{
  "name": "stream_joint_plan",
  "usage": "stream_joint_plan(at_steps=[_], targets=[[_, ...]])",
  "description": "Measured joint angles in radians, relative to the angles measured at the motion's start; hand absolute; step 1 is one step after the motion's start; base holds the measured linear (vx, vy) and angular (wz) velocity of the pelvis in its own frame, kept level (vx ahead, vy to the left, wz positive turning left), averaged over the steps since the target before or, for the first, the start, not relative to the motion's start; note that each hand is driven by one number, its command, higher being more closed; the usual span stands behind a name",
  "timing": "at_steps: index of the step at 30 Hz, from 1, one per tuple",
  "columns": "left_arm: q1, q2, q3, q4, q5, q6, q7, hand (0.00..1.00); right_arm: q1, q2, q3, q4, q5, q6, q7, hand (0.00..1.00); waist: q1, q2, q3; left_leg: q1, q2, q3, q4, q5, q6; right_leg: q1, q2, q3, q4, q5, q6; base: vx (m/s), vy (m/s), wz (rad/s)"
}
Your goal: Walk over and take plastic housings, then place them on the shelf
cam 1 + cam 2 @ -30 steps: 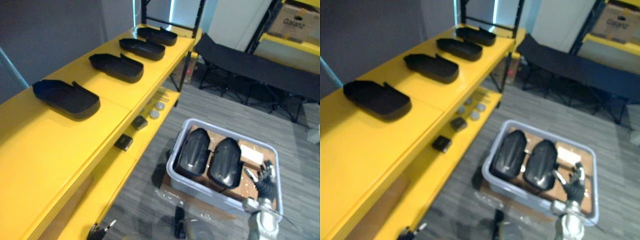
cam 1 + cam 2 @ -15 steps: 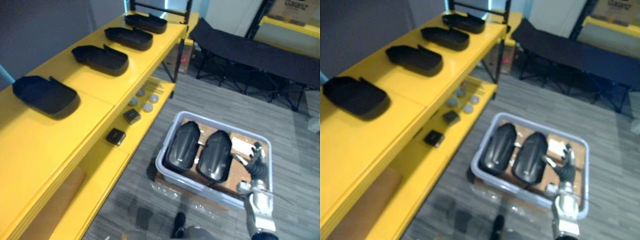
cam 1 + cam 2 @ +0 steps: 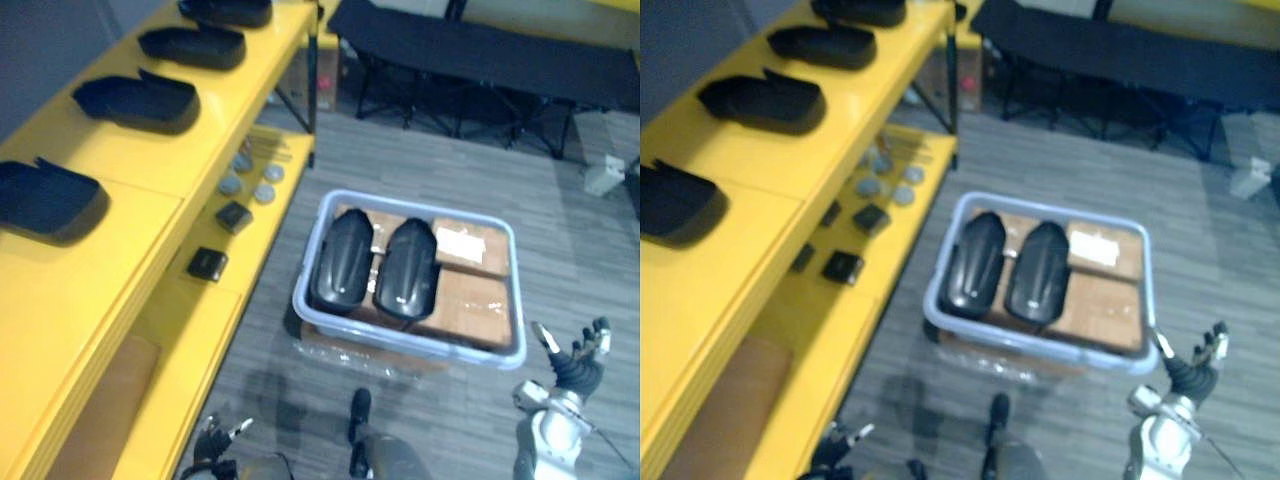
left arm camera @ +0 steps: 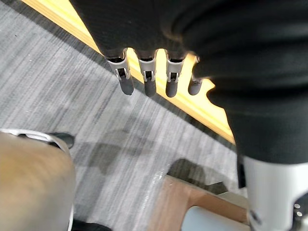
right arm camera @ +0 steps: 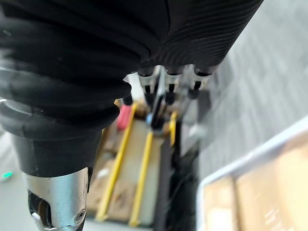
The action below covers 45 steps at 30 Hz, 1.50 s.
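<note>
Lying side by side, domed backs up, two housings fill the left half of the bin. Packed that way, each probably offers a rounded back for a hand to come down on. To their right inside the bin lie bare cardboard and a white slip.

Left of the bin runs the yellow shelf. Its top carries shelved housings, hollow side up in a spaced row, likely the pattern the two in the bin are meant to join. On its lower board, nearer the bin, sit small black blocks and grey discs. Beyond the bin stands a black cot.

The right hand hangs just outside the bin's near right corner, fingers spread wide and straight, touching and holding nothing. The left hand shows low by the shelf's foot, well apart from the bin. In its wrist view the fingers hang straight and empty. Judging from this, the picking is not yet begun.
</note>
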Motion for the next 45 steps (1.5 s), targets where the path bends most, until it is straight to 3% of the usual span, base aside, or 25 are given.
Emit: stream_joint_plan(at_steps=[4, 8, 13, 16, 24, 34, 35, 36, 37, 40, 45], targets=[[-0.057, -0.016, -0.032, -0.012, -0.001, -0.002, 0.018, 0.00, -0.141, -0.001, 0.007, 0.067, 0.009, 0.043, -0.080, 0.00, 0.018, 0.036, 0.083, -0.046, 0.002, -0.024, 0.021, -0.001, 0.001, -0.036, 0.001, -0.010, 0.009, 0.030, -0.025, 0.09, -0.020, 0.10], [-0.081, -0.021, -0.034, -0.020, -0.006, -0.020, 0.043, 0.00, -0.280, -0.043, 0.037, 0.147, 0.028, 0.077, -0.140, 0.00, 0.038, 0.041, 0.144, -0.082, -0.008, -0.078, 0.051, -0.001, 0.001, -0.039, -0.013, -0.025, 0.009, 0.030, -0.025, 0.05, 0.032, 0.17], [-0.091, -0.009, -0.035, -0.022, -0.031, -0.043, 0.079, 0.00, -0.395, -0.125, 0.074, 0.191, 0.056, 0.161, -0.234, 0.00, 0.080, 0.030, 0.155, -0.123, -0.037, -0.118, 0.053, -0.002, 0.005, -0.070, -0.036, -0.030, 0.009, 0.045, -0.005, 0.01, 0.061, 0.22], [-0.091, 0.001, -0.034, -0.019, -0.048, -0.043, 0.086, 0.00, -0.462, -0.162, 0.123, 0.217, 0.052, 0.210, -0.236, 0.00, 0.084, 0.027, 0.157, -0.129, -0.055, -0.130, 0.053, -0.002, 0.009, -0.075, -0.052, -0.029, 0.009, 0.052, 0.004, 0.01, 0.084, 0.05], [-0.123, 0.020, -0.034, 0.000, -0.048, -0.044, 0.074, 0.00, -0.533, -0.209, 0.162, 0.250, 0.044, 0.265, -0.237, 0.00, 0.096, -0.002, 0.173, -0.162, -0.086, -0.162, 0.078, -0.003, 0.022, -0.091, -0.081, -0.030, 0.009, 0.062, 0.016, 0.01, 0.054, 0.07], [-0.131, 0.025, -0.064, -0.001, -0.090, -0.048, 0.053, 0.00, -0.635, -0.321, 0.182, 0.403, 0.043, 0.384, -0.311, 0.00, 0.102, -0.003, 0.173, -0.225, -0.132, -0.190, 0.197, -0.003, 0.021, -0.091, -0.130, -0.032, 0.010, 0.063, 0.016, 0.03, 0.063, 0.05], [-0.140, 0.024, -0.063, -0.002, -0.101, -0.053, 0.051, 0.00, -0.650, -0.333, 0.175, 0.416, 0.042, 0.391, -0.325, 0.00, 0.103, -0.014, 0.179, -0.297, -0.135, -0.205, 0.298, -0.016, 0.033, -0.092, -0.159, -0.032, 0.011, 0.065, 0.017, -0.03, 0.137, 0.24], [-0.149, 0.028, -0.065, 0.000, -0.111, -0.066, 0.052, 0.00, -0.683, -0.345, 0.172, 0.447, 0.041, 0.403, -0.345, 0.00, 0.099, -0.005, 0.178, -0.329, -0.118, -0.228, 0.219, -0.041, 0.093, -0.099, -0.166, -0.032, 0.011, 0.071, 0.027, -0.05, 0.115, 0.17], [-0.165, 0.032, -0.069, 0.005, -0.117, -0.065, 0.052, 0.00, -0.706, -0.350, 0.171, 0.465, 0.040, 0.415, -0.358, 0.00, 0.109, -0.014, 0.187, -0.307, -0.112, -0.211, 0.105, 0.049, 0.077, -0.113, -0.168, -0.029, 0.011, 0.083, 0.038, -0.04, 0.046, 0.09], [-0.162, 0.046, -0.072, 0.020, -0.126, -0.063, 0.053, 0.00, -0.723, -0.350, 0.176, 0.506, 0.027, 0.448, -0.404, 0.00, 0.122, -0.013, 0.189, -0.314, -0.115, -0.216, 0.113, 0.057, 0.075, -0.120, -0.171, -0.032, 0.038, 0.089, 0.035, 0.03, 0.088, 0.10], [-0.149, 0.050, -0.077, 0.002, -0.128, -0.059, 0.052, 0.00, -0.765, -0.380, 0.176, 0.506, 0.026, 0.487, -0.410, 0.00, 0.120, -0.013, 0.189, -0.314, -0.113, -0.212, 0.141, 0.054, 0.070, -0.119, -0.170, -0.032, 0.051, 0.089, 0.035, 0.06, 0.017, -0.08]])
